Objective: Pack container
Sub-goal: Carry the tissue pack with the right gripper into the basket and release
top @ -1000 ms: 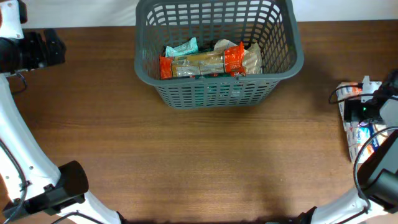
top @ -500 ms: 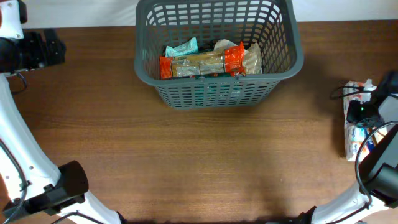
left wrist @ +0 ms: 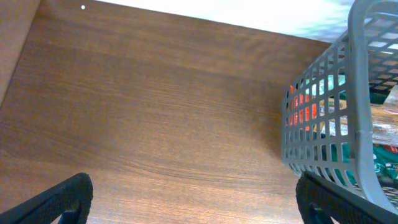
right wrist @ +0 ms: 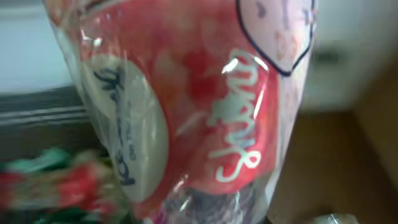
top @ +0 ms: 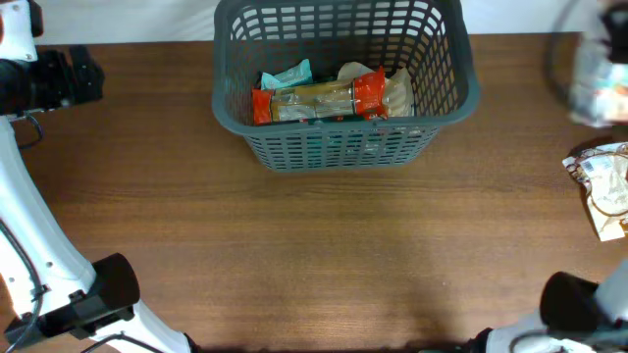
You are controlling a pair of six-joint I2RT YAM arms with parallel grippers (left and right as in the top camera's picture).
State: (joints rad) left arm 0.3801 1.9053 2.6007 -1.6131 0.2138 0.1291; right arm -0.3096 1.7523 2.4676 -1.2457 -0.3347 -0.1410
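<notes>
Right claw [top: 600, 86] clamps crinkly snack packet [right wrist: 186, 106], blurred at 2 o'clock. Left claw [left wrist: 198, 202] spread, empty, 10 o'clock. Container [top: 339, 147] at 12 o'clock on worktop [top: 314, 255]: stiff, light, likely slides; take by thick rim.

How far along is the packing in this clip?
Done: several packets lie in the container. In hand: the right gripper, blurred overhead, appears to hold a red packet. Remaining: at least one more packet on the table at the right edge.
</notes>
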